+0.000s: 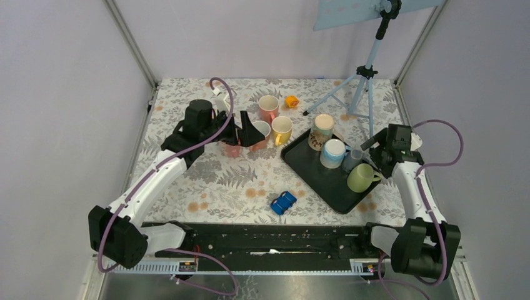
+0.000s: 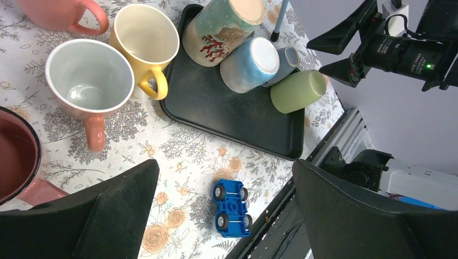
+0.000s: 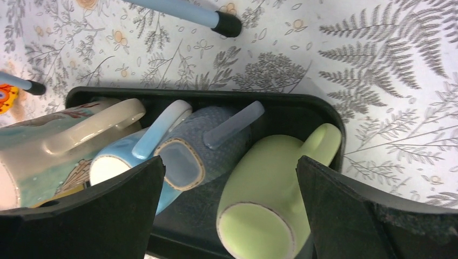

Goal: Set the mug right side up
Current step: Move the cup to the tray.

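**Both grippers open, mugs inverted on tray**

Right gripper (image 3: 229, 162), jaws spread wide and holding nothing, hangs over the green mug (image 3: 264, 189) and grey mug (image 3: 197, 148). Both stand bottom-up at the near right of the black tray (image 1: 312, 178). Left gripper (image 2: 226, 167), equally wide and empty, hangs beside the upright red mug (image 2: 16, 156), left of the tray.

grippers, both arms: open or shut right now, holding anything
left gripper: open, holding nothing
right gripper: open, holding nothing, poised over the green mug
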You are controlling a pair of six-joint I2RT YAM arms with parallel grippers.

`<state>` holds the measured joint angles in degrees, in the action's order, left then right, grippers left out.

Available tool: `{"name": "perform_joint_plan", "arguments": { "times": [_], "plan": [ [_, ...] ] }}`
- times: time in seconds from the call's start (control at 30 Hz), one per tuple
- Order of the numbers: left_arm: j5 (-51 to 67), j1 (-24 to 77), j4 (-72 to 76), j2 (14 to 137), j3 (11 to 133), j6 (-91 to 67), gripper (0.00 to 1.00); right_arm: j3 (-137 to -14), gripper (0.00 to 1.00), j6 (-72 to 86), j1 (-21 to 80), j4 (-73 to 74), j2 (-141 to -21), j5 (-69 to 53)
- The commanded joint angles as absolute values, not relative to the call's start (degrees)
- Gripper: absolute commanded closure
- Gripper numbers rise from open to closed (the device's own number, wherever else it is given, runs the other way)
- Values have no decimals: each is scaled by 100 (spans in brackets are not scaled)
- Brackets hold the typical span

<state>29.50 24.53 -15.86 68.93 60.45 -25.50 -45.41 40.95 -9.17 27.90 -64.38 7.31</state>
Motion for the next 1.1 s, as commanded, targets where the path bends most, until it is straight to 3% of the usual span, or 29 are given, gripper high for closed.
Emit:
{"name": "perform_joint_plan", "arguments": {
  "times": [0.0,0.4,0.7,0.93,1.07],
  "plan": [
    [3152,2492,-1388,6999,6427,-2441,1,-4418,0,4348,-940,2304,-6547,370],
    [3034,2531,-1513,6951,6400,-2363,1,-3726,0,4587,-932,2127,-6213,-325],
    [2924,2949,-2153,7787,7134,-2149,1,-3716,0,4941,-816,2241,-5997,-446],
    [2898,2957,-1967,7721,7063,-2238,1,-3738,0,5398,284,2321,-5863,41],
    [2860,2962,-1735,7604,6727,-2285,1,-3566,0,5457,404,2333,-5689,189]
  ]
}}
